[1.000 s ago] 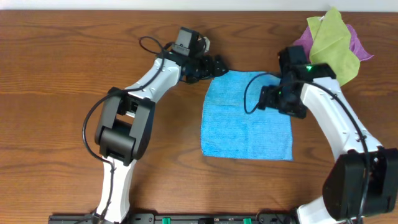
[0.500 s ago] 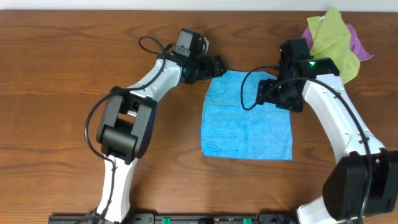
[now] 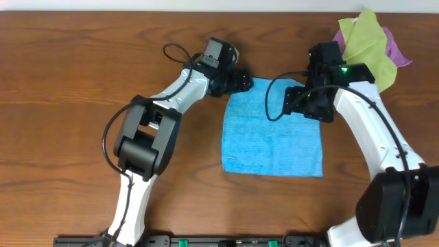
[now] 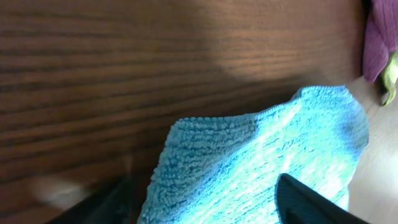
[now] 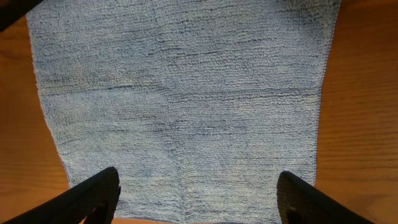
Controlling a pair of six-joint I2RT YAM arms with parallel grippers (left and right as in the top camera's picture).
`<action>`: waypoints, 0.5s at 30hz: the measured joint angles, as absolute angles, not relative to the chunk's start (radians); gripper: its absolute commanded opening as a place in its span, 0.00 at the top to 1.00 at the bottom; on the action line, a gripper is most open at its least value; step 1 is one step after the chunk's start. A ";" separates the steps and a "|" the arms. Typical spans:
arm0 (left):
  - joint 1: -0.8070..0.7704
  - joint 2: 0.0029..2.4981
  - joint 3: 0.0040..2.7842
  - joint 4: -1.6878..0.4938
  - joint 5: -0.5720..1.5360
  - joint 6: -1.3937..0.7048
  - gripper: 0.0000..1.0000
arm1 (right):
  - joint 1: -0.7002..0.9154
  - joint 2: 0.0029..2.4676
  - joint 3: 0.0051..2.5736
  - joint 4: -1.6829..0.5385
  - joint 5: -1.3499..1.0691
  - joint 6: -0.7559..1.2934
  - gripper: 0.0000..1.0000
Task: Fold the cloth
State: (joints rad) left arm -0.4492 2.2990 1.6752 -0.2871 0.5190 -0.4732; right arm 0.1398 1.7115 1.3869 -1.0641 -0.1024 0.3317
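The sky-blue cloth [image 3: 271, 134] lies flat on the wooden table, roughly square. My left gripper [image 3: 244, 83] is open at the cloth's far left corner. In the left wrist view its two dark fingers [image 4: 205, 205] straddle the cloth's [image 4: 261, 162] fuzzy edge, one over bare wood and one over the cloth. My right gripper [image 3: 291, 104] is open above the far right part of the cloth. In the right wrist view its fingers [image 5: 199, 202] are spread wide over the cloth [image 5: 186, 93] near its edge.
A yellow-green cloth [image 3: 367, 48] lies crumpled on a purple cloth [image 3: 398, 55] at the table's far right corner, just behind my right arm. Both show at the right edge of the left wrist view, purple [image 4: 376, 37] above yellow-green [image 4: 392, 78]. Bare wood [image 3: 68, 103] spreads left of the cloth.
My left gripper has moved right, onto the cloth's far left corner. My right gripper shifted towards the far edge earlier and has since held still. The cloth has not moved.
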 measured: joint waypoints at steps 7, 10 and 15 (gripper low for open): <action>-0.450 2.300 1.675 -0.287 0.499 -0.473 0.75 | 0.140 1.711 1.387 -1.065 -0.105 0.331 0.20; -0.448 2.300 1.675 -0.287 0.485 -0.476 0.81 | 0.140 1.711 1.387 -1.069 -0.105 0.329 0.21; -0.423 2.300 1.675 -0.287 0.481 -0.471 0.89 | 0.140 1.711 1.387 -1.076 -0.105 0.328 0.22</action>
State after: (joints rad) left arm -0.4232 2.2997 1.6752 -0.2871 0.4808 -0.4713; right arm 0.1398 1.7115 1.3869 -1.0763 -0.1051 0.3279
